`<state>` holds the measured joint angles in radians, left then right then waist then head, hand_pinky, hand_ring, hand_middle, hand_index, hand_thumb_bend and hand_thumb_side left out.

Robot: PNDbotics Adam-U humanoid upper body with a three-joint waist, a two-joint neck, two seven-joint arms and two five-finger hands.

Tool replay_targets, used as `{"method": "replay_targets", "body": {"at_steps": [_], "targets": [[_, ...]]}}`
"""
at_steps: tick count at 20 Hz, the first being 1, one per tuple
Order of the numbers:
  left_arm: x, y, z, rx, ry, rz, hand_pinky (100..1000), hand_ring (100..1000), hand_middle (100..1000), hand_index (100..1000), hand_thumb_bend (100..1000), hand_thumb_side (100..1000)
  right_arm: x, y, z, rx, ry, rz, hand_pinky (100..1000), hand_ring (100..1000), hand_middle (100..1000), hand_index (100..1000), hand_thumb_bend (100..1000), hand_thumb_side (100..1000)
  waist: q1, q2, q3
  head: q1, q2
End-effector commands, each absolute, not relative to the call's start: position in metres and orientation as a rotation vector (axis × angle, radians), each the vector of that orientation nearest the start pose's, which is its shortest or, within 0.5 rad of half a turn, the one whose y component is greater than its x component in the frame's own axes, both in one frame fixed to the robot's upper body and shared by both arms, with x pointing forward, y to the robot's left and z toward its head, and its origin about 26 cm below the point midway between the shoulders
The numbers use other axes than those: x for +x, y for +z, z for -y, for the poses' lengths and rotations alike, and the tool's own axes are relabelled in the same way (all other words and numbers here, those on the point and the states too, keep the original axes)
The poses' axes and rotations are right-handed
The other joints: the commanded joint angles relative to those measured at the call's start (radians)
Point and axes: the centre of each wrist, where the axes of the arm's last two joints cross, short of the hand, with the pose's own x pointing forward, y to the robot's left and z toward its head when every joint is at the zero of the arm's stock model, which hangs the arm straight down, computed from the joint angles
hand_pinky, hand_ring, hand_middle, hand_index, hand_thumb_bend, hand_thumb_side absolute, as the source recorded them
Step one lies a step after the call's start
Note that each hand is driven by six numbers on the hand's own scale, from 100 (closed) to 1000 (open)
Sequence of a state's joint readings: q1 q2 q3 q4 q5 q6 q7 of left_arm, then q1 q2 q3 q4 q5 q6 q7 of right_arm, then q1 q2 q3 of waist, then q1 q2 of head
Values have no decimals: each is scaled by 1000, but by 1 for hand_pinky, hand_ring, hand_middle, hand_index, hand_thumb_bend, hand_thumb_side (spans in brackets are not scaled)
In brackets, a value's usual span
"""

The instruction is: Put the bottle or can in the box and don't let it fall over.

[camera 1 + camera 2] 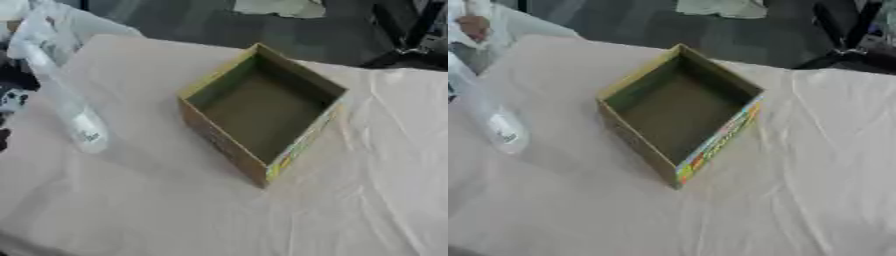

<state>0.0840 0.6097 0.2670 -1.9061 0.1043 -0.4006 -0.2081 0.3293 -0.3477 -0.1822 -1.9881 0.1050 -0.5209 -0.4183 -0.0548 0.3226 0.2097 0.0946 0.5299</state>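
Note:
An open cardboard box (pixel 262 112) with a dull green inside and a colourful printed front edge sits askew in the middle of the table, and nothing is in it. Left of it a clear plastic bottle (pixel 74 117) with a small label leans up and to the left, its base on the cloth and its outline blurred. A dark shape at the left edge, level with the bottle's middle, may be my left hand (pixel 7 100); I cannot tell whether it holds the bottle. My right hand shows in no view.
A wrinkled white cloth (pixel 376 165) covers the table. A person's hand with a white sleeve (pixel 474 25) shows at the far left corner, beyond the bottle. Dark floor and black stands (pixel 842 45) lie past the far edge.

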Motion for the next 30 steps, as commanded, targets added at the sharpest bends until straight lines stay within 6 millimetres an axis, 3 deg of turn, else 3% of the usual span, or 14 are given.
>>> {"method": "replay_targets", "body": {"at_steps": [1,17,30], "targets": [[249,163,-411,424,-771,2134,1000,1000,1000,915,461,786,187,71,362,-721,16,2248,912,1000,1000,922,100,560,1,-10,-2,4,-14],[275,177,-418,379,-850,2088,1000,1000,1000,916,426,775,190,72,359,-693,15,2245,915,1000,1000,921,100,562,-5,-6,-9,12,-26],[280,187,-421,326,-755,2045,1000,1000,1000,909,435,778,190,72,359,-687,16,2237,916,1000,1000,915,100,563,-2,-4,-8,14,-30]]}}
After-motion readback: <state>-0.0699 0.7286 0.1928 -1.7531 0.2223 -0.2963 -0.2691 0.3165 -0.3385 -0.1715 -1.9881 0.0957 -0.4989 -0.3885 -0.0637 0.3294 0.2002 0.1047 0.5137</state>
